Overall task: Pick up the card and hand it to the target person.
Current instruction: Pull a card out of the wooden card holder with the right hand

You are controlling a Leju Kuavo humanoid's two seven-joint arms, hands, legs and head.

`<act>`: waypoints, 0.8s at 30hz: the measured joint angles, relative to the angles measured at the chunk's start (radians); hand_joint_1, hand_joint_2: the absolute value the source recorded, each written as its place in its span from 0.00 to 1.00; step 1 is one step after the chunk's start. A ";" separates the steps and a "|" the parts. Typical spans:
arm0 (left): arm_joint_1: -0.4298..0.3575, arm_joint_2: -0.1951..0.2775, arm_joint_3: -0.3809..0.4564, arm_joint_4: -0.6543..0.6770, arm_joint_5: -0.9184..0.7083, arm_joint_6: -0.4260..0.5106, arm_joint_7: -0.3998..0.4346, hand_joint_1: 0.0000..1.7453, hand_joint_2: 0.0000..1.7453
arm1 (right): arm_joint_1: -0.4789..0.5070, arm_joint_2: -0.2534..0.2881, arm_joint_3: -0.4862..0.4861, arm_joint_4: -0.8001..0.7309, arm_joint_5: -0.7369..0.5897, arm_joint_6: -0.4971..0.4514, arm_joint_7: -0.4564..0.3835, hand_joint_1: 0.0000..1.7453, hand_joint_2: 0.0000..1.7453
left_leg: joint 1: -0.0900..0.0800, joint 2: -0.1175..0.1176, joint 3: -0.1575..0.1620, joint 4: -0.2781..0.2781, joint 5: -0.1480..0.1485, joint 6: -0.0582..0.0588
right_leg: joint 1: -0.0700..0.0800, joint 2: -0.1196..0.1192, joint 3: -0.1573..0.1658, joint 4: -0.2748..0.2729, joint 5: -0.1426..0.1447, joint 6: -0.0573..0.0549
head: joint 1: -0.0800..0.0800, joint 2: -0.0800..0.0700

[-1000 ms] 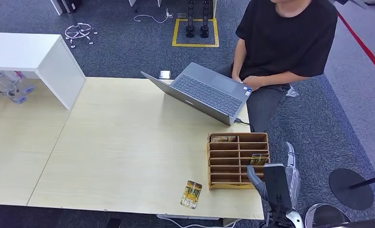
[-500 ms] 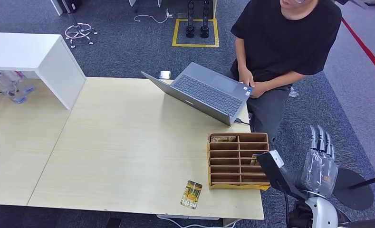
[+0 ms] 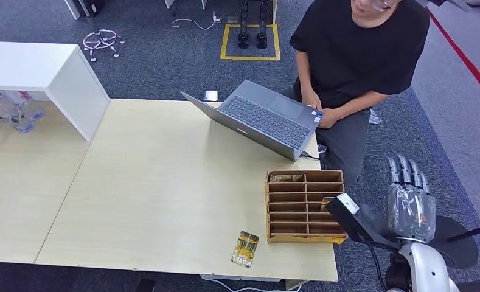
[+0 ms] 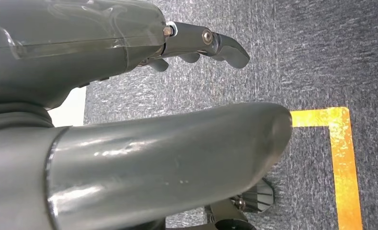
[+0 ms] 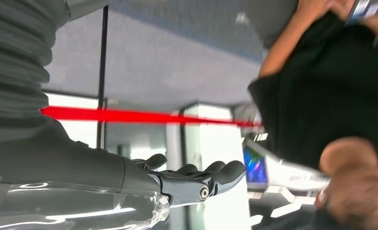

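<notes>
right hand (image 3: 410,204) raised, fingers apart | card (image 3: 244,249) on table (image 3: 164,182)

Pale wood-grain laminate counter (image 3: 164,182): smooth, matt. Brown compartmented organiser box (image 3: 304,207): looks like plain wood or fibreboard, unfinished. Small yellow-green printed card (image 3: 244,249): glossy face. Grey slim laptop (image 3: 255,118): matt metal-look shell. Dark grey-blue floor carpet (image 3: 164,55): rough, looped pile. Right hand (image 3: 410,201): clear glossy plastic cover, dark metal fingers (image 5: 215,179).
</notes>
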 joint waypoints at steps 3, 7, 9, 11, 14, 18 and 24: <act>0.000 0.000 -0.001 0.000 0.000 -0.001 0.000 0.00 0.00 | -0.016 -0.015 0.015 0.002 -0.079 0.036 -0.022 0.11 1.00 | 0.000 0.000 0.000 0.000 0.000 0.000 | 0.000 0.000 0.000 0.000 0.000 0.000 | 0.000 0.000; 0.000 0.000 -0.002 0.000 0.000 -0.002 -0.002 0.00 0.00 | -0.037 -0.034 0.040 0.010 -0.136 0.058 -0.035 0.18 1.00 | 0.000 0.000 0.000 0.000 0.000 0.000 | 0.000 0.000 0.000 0.000 0.000 0.000 | 0.000 0.000; 0.000 0.001 -0.002 0.000 0.000 -0.002 -0.002 0.00 0.00 | -0.044 -0.042 0.050 0.014 -0.153 0.066 -0.038 0.20 1.00 | 0.000 0.000 0.000 0.000 0.000 0.000 | 0.000 0.000 0.000 0.000 0.000 0.000 | 0.000 0.000; 0.000 0.001 -0.003 0.000 0.000 -0.002 -0.002 0.00 0.00 | -0.050 -0.048 0.058 0.019 -0.166 0.072 -0.039 0.22 1.00 | 0.000 0.000 0.000 0.000 0.000 0.000 | 0.000 0.000 0.000 0.000 0.000 0.000 | 0.000 0.000; 0.000 0.001 -0.003 0.000 0.000 -0.002 -0.002 0.00 0.00 | -0.053 -0.050 0.061 0.021 -0.171 0.075 -0.040 0.22 1.00 | 0.000 0.000 0.000 0.000 0.000 0.000 | 0.000 0.000 0.000 0.000 0.000 0.000 | 0.000 0.000; 0.000 0.001 -0.004 0.000 0.000 -0.003 0.000 0.00 0.00 | -0.074 -0.066 0.096 0.041 -0.203 0.099 -0.040 0.27 1.00 | 0.000 0.000 0.000 0.000 0.000 0.000 | 0.000 0.000 0.000 0.000 0.000 0.000 | 0.000 0.000; 0.000 0.001 -0.009 0.000 0.000 -0.003 0.001 0.00 0.00 | -0.088 -0.068 0.122 0.056 -0.208 0.108 -0.040 0.34 1.00 | 0.000 0.000 0.000 0.000 0.000 0.000 | 0.000 0.000 0.000 0.000 0.000 0.000 | 0.000 0.000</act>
